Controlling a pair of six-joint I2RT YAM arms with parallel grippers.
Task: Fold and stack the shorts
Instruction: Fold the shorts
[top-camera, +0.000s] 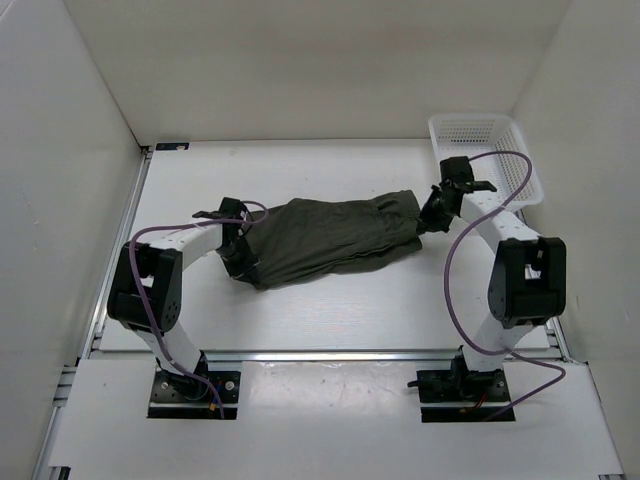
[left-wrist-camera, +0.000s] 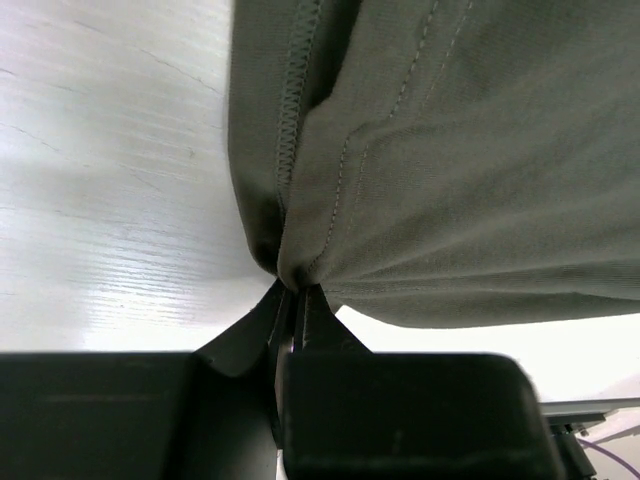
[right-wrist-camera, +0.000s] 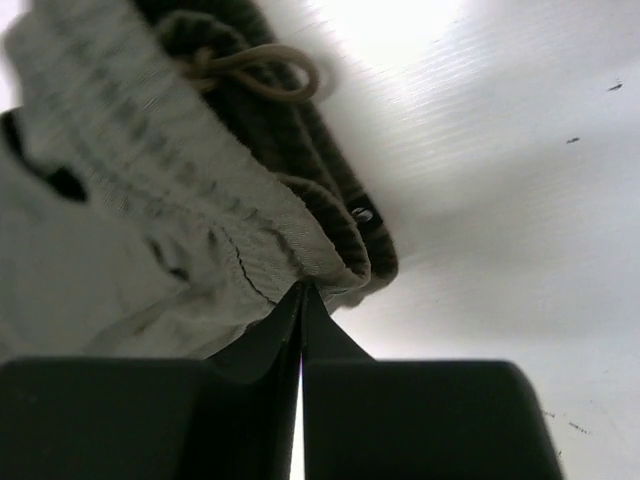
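Observation:
The dark olive-green shorts (top-camera: 330, 238) lie between my two grippers on the middle of the table. My left gripper (top-camera: 240, 258) is shut on the hem end of the shorts (left-wrist-camera: 440, 160), its jaws pinched on a fold of cloth (left-wrist-camera: 292, 285). My right gripper (top-camera: 428, 220) is shut on the waistband end of the shorts (right-wrist-camera: 150, 200), jaws closed at the ribbed edge (right-wrist-camera: 302, 285). The tan drawstring (right-wrist-camera: 255, 68) loops above the waistband.
A white plastic mesh basket (top-camera: 485, 150) stands at the back right, close behind the right arm. White walls enclose the table on the left, back and right. Purple cables loop from both arms.

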